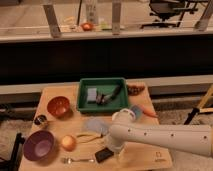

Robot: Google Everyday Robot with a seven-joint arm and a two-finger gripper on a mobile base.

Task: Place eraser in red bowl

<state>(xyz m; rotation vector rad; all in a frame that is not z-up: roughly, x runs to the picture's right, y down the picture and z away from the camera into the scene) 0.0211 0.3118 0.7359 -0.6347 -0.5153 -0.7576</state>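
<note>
The eraser (pixel 103 154) is a flat black block lying near the table's front edge, just right of the fork (pixel 77 160). The red bowl (pixel 58 106) stands at the left of the table, left of the green tray, and looks empty. My white arm reaches in from the right. My gripper (pixel 114 149) points down at the eraser's right end, right against it. The arm's wrist hides the gripper's tips and where they meet the eraser.
A purple bowl (pixel 39 145) sits front left, with an orange round fruit (pixel 68 142) beside it. A grey-blue pad (pixel 96 125) and a yellow item (pixel 85 136) lie mid-table. The green tray (pixel 102 103) holds a sponge and a dark tool. A small dark cup (pixel 40 120) stands at the left, a carrot (pixel 147 111) at the right.
</note>
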